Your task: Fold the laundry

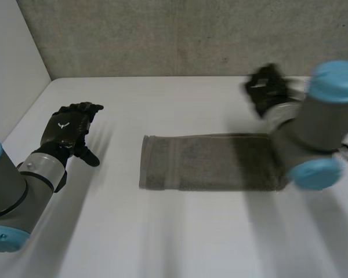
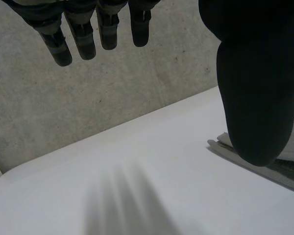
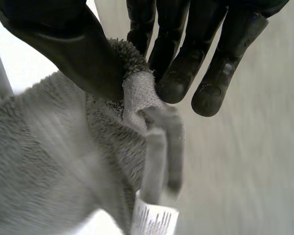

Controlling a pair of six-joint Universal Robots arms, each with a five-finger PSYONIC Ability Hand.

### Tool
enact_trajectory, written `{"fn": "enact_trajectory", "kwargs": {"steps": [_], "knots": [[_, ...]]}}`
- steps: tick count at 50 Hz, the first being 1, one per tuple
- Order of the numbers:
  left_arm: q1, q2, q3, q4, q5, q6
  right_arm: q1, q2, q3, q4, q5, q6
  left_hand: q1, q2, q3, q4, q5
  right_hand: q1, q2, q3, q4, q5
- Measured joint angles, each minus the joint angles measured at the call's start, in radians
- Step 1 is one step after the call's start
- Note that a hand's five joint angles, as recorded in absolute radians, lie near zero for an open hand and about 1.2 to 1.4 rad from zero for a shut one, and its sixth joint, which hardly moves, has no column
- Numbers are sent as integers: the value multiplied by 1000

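A grey towel (image 1: 209,162) lies in a long folded strip across the middle of the white table (image 1: 162,231), its right end under the robot's right arm. The right hand (image 1: 267,87) pinches a towel (image 3: 54,161) corner between thumb and fingers (image 3: 179,78), a white label (image 3: 154,220) hanging below. The left hand (image 1: 66,130), fingers (image 2: 83,34) straight and holding nothing, hovers over bare table well apart from the towel's left end.

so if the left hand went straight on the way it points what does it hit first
Likely the concrete wall behind the table; the towel lies off the thumb side of the left hand.
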Motion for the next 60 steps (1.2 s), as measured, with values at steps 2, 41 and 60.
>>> {"fn": "enact_trajectory", "kwargs": {"steps": [2,41,60], "knots": [[-1,0,-2,1,0,0,125,42,-22,-22,-3,2,0,0,0,0,0,0,0,0,0,0],[-153,-78,105,37,-2,2,-84,-121,460,2,-204,593,0,0,0,0,0,-940,-942,-961,-964,-946],[-176,-38,90,34,-58,0,-3,-33,262,-25,16,152,0,0,0,0,0,-1,-9,-8,1,1]]}}
